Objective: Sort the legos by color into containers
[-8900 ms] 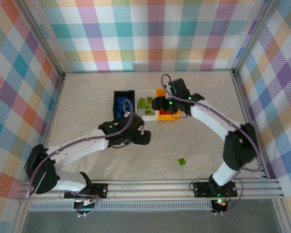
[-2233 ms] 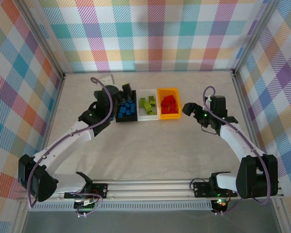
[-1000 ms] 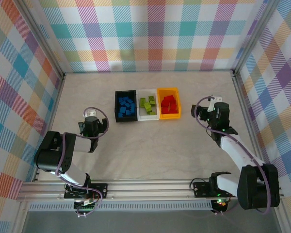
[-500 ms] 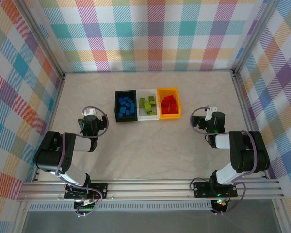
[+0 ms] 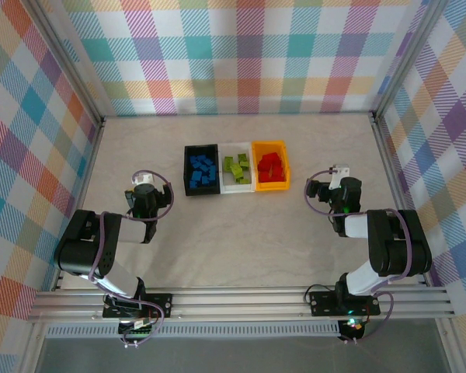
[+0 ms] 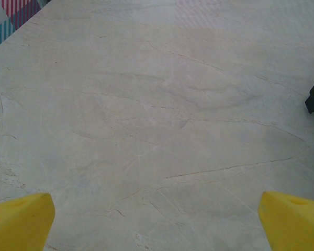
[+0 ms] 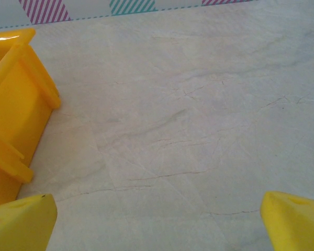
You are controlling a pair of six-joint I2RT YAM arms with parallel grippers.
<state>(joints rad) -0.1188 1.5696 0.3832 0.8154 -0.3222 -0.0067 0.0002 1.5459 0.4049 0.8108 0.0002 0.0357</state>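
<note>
You see table: pale, veined top. On it, joined row toward far wall: black bin left, white bin middle, orange bin right.

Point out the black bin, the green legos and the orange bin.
black bin (image 5: 186, 168): top external view, on its left wall.
green legos (image 5: 237, 167): top external view, on the middle of the pile in the white bin.
orange bin (image 7: 18, 99): right wrist view, on its outer side wall.

Black bin, white bin, orange bin; blue legos, lime legos, red legos; plaid walls.
</note>
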